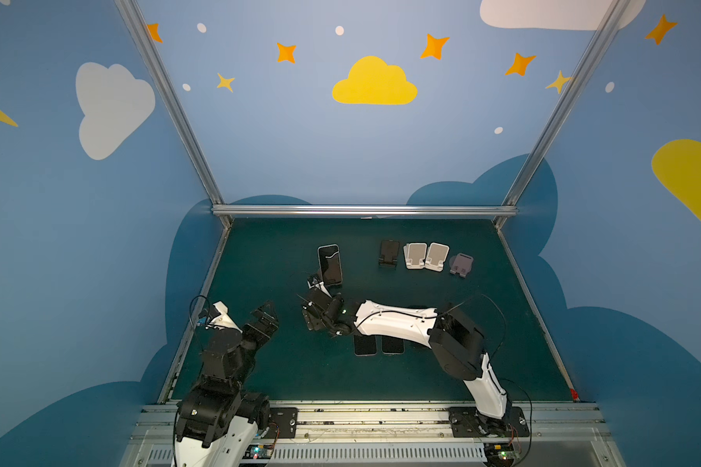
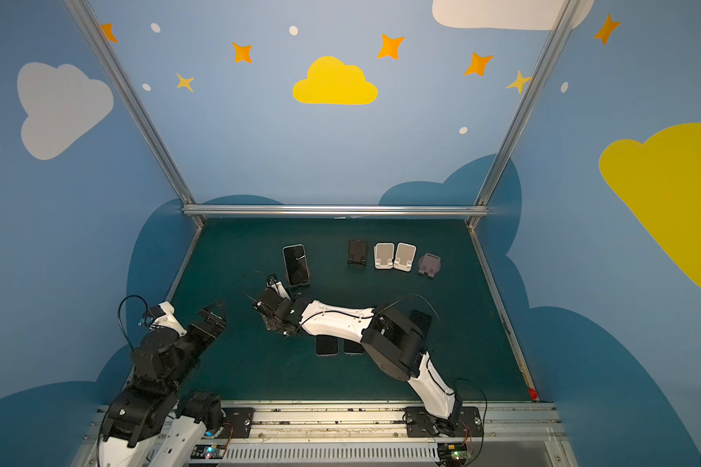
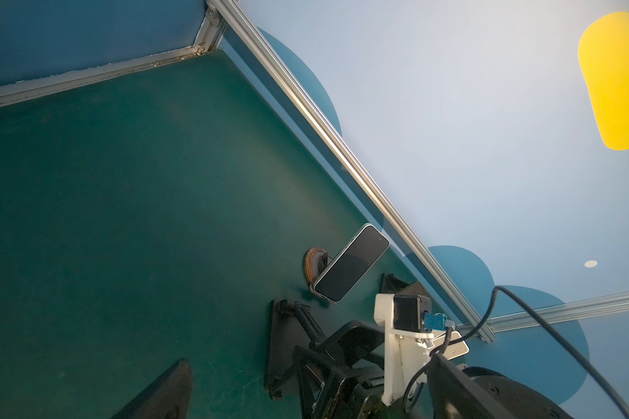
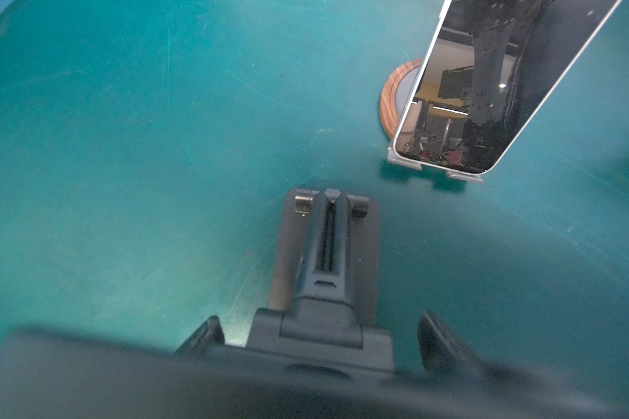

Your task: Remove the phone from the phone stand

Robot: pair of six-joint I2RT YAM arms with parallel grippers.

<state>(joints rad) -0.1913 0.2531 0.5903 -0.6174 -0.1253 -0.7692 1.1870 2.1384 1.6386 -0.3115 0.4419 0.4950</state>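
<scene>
Gaping beside the propped phone [image 1: 329, 265], right gripper [image 1: 316, 284] is released; left gripper [image 1: 268, 311] likewise.

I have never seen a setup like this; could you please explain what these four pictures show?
This is a robot with two arms, each ending in a two-fingered gripper, working over a green table. Two pictures come from a camera pair high above and show nearly the same whole scene. The other two come from a small camera on each arm's wrist.

In both top views a phone leans upright in a phone stand with a round wooden base. To its right is a row of four empty stands, and at least three more phones lie flat nearer the front.

The right gripper is close to the standing phone with its jaws apart, not touching it. The dark part between them is a phone stand. The left gripper hangs open, holding nothing.
</scene>
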